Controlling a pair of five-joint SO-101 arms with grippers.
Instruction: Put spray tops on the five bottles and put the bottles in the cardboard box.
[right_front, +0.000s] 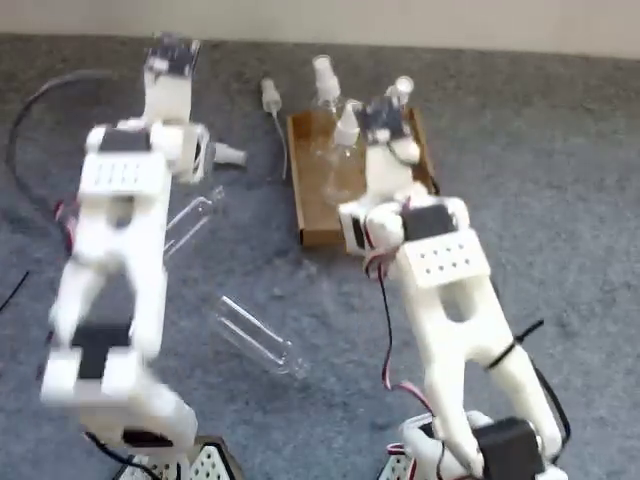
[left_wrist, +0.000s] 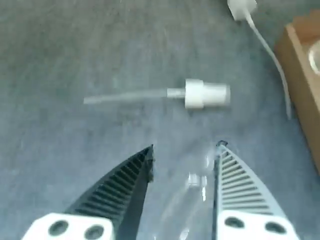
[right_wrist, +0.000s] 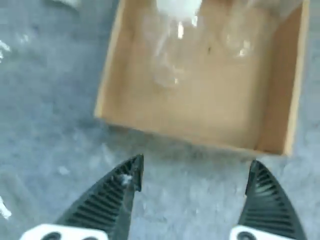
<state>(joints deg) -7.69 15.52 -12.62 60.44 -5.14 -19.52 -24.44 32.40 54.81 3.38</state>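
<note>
The left gripper (left_wrist: 185, 150) is held moderately wide above the carpet (right_front: 560, 150), with a clear bottle (left_wrist: 192, 192) lying uncapped in its wrist view; whether either finger touches the glass cannot be told. In the high view this bottle (right_front: 190, 222) lies at about 9 o'clock from the middle, partly under the left arm. Just beyond the fingertips a spray top (left_wrist: 206, 94) lies on its side with its tube stretched out flat; in the high view it (right_front: 230, 155) is found at 10 o'clock. A far top (left_wrist: 242, 7) lies beyond it, at 11 o'clock in the high view (right_front: 270, 95), with its thin tube trailing toward 6 o'clock alongside the box (right_front: 312, 215), whose corner (left_wrist: 300, 55) is seen from the left wrist. The box sits at 1 o'clock, and three capped bottles (right_front: 348, 125) are stood upright inside it, near its far wall. The right gripper (right_wrist: 195, 167) is spread wide and holds nothing; its box (right_wrist: 200, 105) is seen ahead of the tips, with the clear bottles (right_wrist: 167, 55) at the far side. A second bottle (right_front: 255, 335) lies uncapped on the carpet at 7 o'clock, between the two arms and apart from both.
</note>
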